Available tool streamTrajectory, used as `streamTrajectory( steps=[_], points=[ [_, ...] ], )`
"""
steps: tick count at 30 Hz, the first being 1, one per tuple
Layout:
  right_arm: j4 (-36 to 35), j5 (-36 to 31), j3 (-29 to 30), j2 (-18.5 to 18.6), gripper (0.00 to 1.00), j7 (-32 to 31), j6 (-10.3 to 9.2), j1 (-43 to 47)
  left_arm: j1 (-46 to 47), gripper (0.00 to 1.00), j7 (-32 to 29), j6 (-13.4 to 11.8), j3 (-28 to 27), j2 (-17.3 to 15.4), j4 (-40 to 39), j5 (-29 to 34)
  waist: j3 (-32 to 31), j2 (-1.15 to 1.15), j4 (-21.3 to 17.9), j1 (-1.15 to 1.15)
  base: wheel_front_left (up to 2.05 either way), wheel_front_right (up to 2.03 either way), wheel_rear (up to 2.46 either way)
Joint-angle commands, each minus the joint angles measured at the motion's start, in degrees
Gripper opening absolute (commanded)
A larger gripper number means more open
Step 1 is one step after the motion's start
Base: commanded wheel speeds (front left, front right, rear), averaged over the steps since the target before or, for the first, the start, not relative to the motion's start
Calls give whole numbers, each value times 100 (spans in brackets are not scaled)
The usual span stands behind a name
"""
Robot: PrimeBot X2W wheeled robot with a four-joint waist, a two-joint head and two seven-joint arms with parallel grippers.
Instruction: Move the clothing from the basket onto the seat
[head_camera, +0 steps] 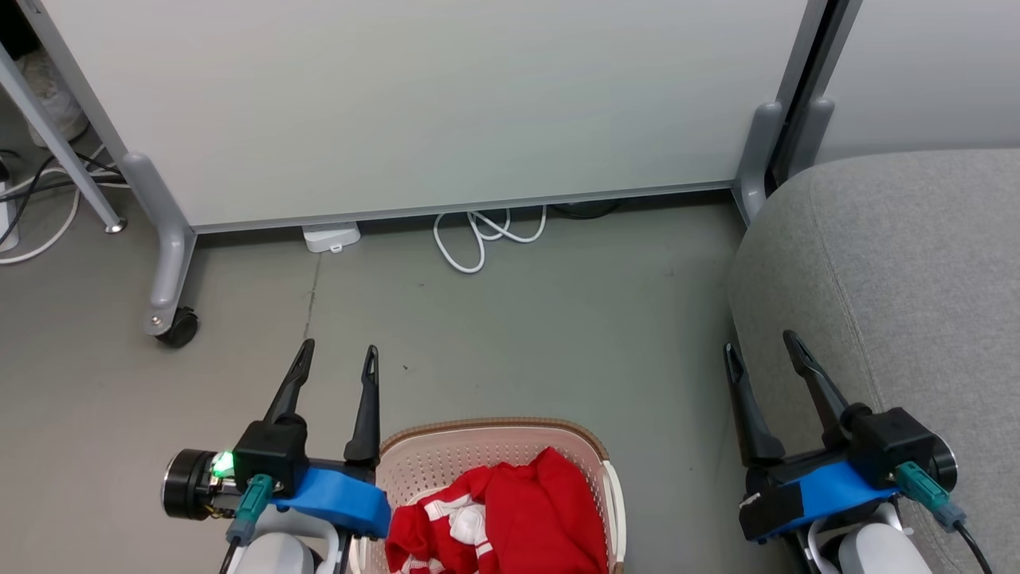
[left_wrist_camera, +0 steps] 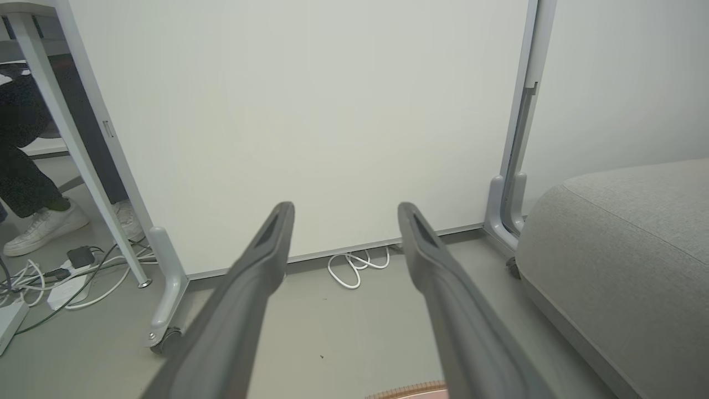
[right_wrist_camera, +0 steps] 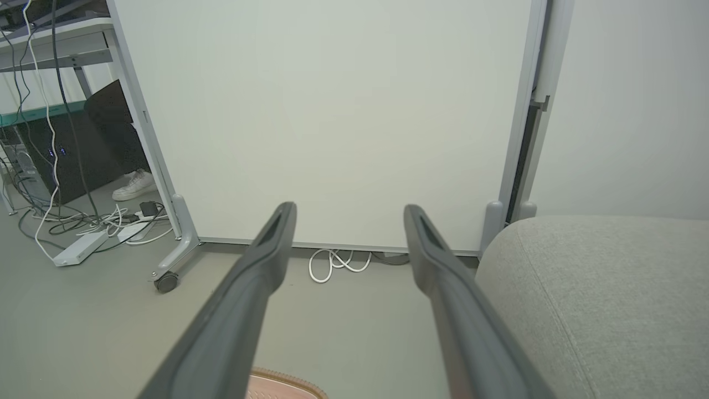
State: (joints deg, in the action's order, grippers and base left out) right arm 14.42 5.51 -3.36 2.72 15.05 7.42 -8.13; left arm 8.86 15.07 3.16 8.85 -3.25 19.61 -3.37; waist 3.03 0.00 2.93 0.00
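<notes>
No legible text, brand, number or sign in any view; white markings on the red clothing [head_camera: 542, 510] in the basket [head_camera: 434, 462] read as stripes and trim; too small to tell any lettering.

Left of the pink plastic basket [head_camera: 486, 424], the dark two-fingered left gripper [head_camera: 339, 348] stands spread; the right gripper [head_camera: 759, 343], equally spread, is at its right.

Cut off or hidden
The basket [head_camera: 446, 461] and the clothing [head_camera: 522, 514] were cut by the bottom edge; the clothing hid the basket's floor; the seat [head_camera: 916, 279] ran past the right edge.
</notes>
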Motion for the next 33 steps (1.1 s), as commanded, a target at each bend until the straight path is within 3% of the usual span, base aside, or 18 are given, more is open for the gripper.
streamTrajectory(
  steps=[1, 12, 33],
  points=[
    [-22, -55, -21, 30, 100, 20, 13, -128, 152, 100, 17, 40, 24, 6, 30, 31, 58, 0, -38, 0, 0, 0, 0],
    [-204, -254, -23, 28, 100, 20, 13, -437, 781, 100, 17, 219, 191, -21, 662, 145, 614, 0, -355, 0, 0, 0, 0],
    [-624, -244, -188, 25, 100, 20, 12, -1509, 2400, 100, 16, 440, 974, -94, 2868, 56, 2561, 0, -880, 0, 0, 0, 0]
  ],
)
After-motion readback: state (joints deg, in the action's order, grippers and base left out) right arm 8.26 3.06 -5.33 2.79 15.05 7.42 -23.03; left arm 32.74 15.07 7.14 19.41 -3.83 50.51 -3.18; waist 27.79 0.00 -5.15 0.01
